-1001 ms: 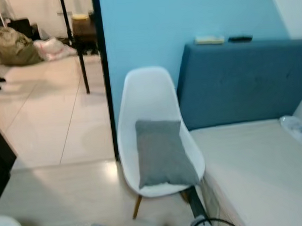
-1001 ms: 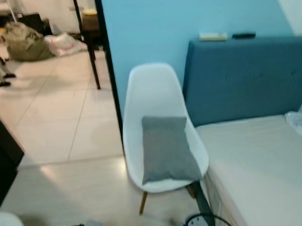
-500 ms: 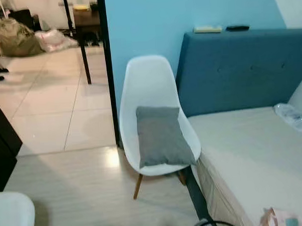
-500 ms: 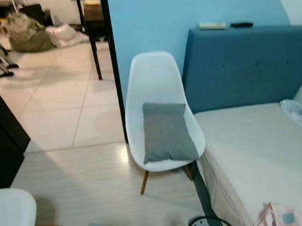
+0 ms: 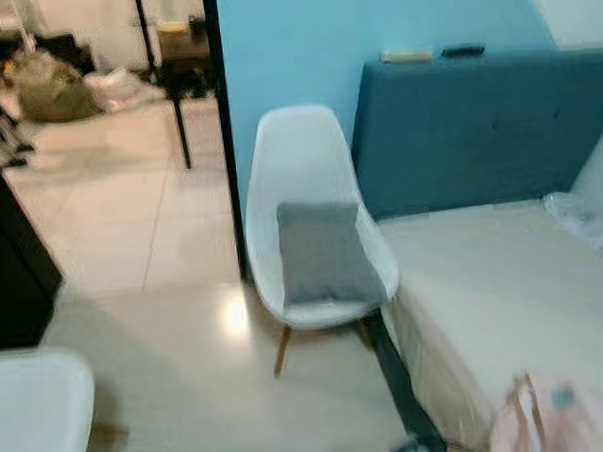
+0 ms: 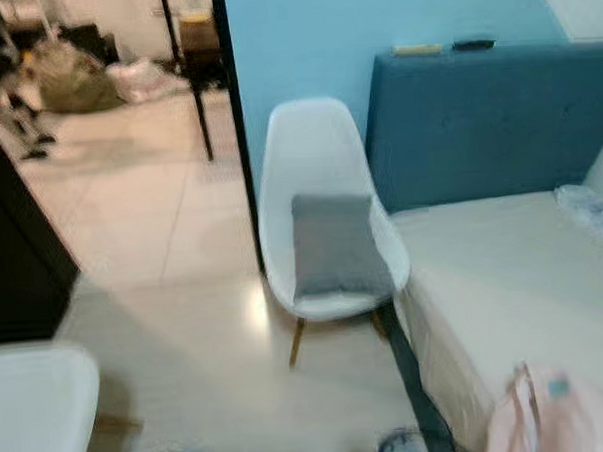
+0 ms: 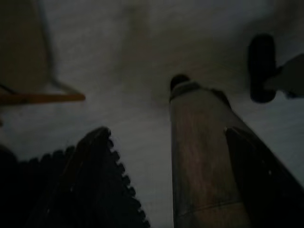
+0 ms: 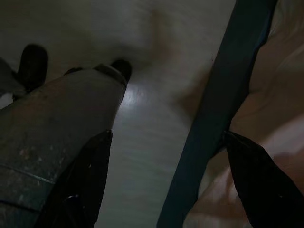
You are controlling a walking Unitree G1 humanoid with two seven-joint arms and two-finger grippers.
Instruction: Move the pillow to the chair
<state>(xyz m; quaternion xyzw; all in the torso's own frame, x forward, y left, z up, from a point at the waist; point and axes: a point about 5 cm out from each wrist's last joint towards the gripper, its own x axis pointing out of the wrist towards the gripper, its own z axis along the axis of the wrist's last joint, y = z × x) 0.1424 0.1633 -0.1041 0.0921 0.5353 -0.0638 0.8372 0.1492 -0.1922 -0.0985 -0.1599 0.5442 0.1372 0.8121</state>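
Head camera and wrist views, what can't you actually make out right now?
- Two small items atop the blue headboard: too small and blurred to identify.
- Pink thing on the bed: cut off by the frame's bottom edge.
- White chair rear legs: hidden by its seat and the grey pillow.
- Wrist views: dark, mostly floor.

Matt grey cloth pillow (image 5: 326, 251), glossy white plastic chair (image 5: 300, 156)
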